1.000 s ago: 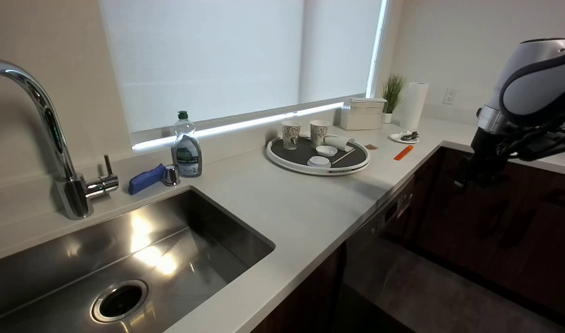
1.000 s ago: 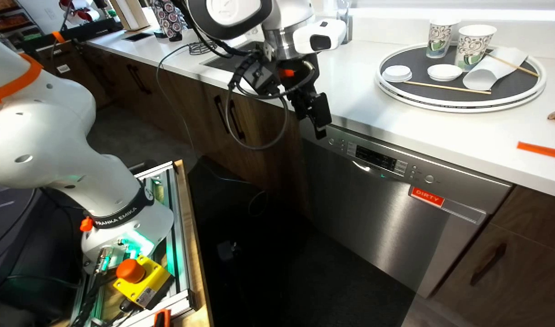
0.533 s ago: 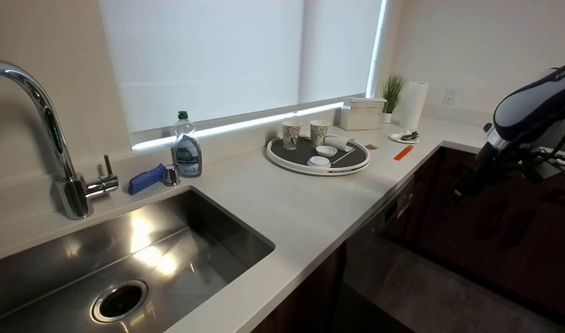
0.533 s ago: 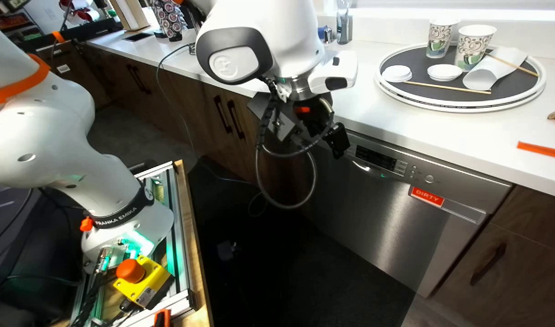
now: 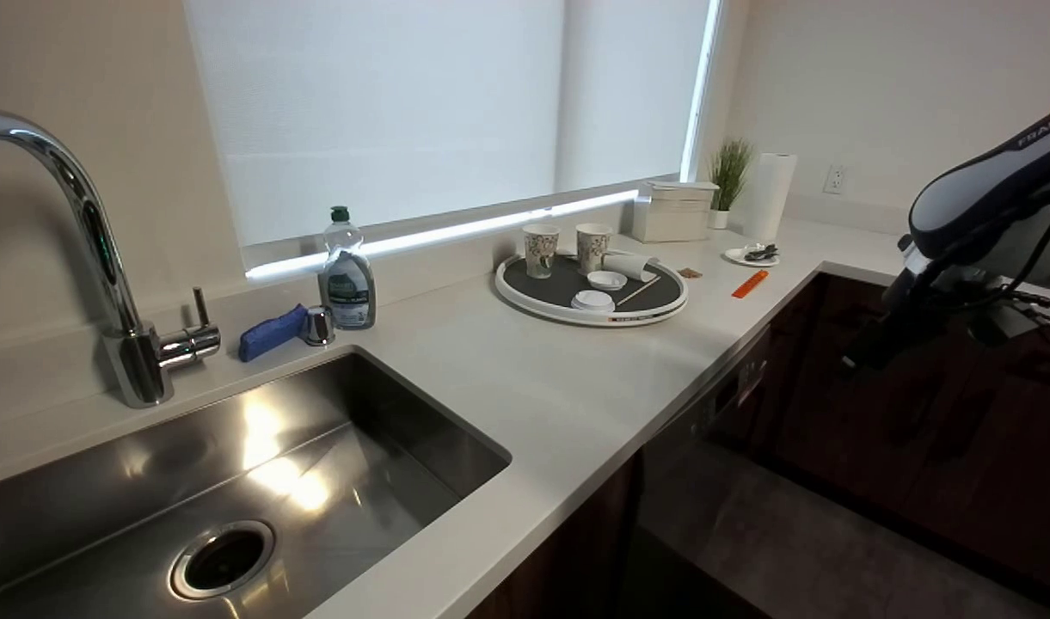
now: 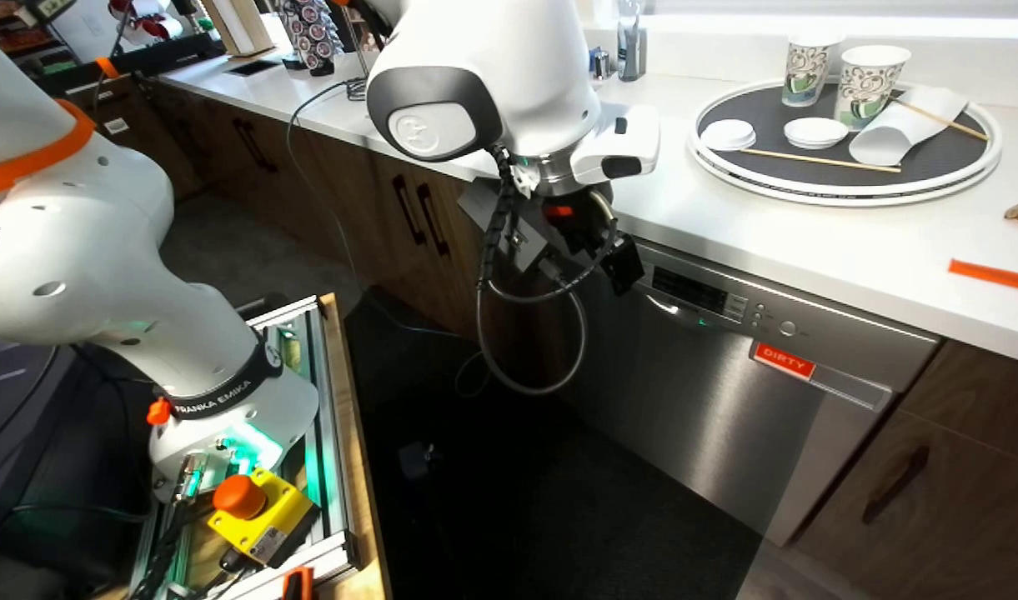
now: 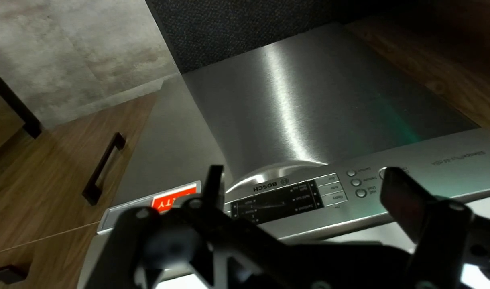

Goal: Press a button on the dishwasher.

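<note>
- Plainly, the gripper is wide: two fingers well apart, nothing held between them.
- The dishwasher lies towards five o'clock from the gripper in an exterior view, its control strip along the top, just under the counter.
- From the middle of the gap in the wrist view, the dark display sits between seven and eight o'clock and three small round buttons at three; the finger beyond them hides part of another.
- The fingers look clear of the strip, so I judge this to be the lining-up. Which button is wanted, the task leaves unsaid.
- Best narrow the gripper first; one blunt tip should find a single button, while spread fingers could catch a neighbour or knock the counter.
- Then push square to the strip, lightly, stop once the button gives, and back out along the same line.
</note>
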Controlling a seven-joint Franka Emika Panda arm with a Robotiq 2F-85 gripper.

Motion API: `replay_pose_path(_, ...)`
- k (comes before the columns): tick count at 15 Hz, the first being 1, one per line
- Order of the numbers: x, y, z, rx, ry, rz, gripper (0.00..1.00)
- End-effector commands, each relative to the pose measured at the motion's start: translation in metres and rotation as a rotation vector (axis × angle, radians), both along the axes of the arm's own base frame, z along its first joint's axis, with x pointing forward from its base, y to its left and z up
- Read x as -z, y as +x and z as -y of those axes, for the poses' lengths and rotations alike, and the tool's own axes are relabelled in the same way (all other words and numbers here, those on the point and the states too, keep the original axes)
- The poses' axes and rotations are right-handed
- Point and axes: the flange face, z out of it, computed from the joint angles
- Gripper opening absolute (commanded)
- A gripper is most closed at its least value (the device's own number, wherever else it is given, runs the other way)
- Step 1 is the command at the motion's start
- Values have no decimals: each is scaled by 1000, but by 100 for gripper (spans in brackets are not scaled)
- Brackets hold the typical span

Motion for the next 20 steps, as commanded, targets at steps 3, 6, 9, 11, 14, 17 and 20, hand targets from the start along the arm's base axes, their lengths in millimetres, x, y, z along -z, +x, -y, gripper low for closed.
replay_pose_path(3, 17, 2, 20, 52, -64, 6, 100)
replay_pose_path(6, 30, 1, 38, 60, -69, 16, 100)
replay_pose_path(9, 41, 4, 49, 30, -81, 36, 100)
replay_pose_path(11, 52, 9, 58, 25, -104, 27, 100)
replay_pose_path(14, 60, 18, 68, 6, -89, 25, 100)
replay_pose_path(17, 56, 14, 66, 9, -89, 21, 100)
replay_pose_path(20, 65, 22, 72, 10, -95, 8, 100)
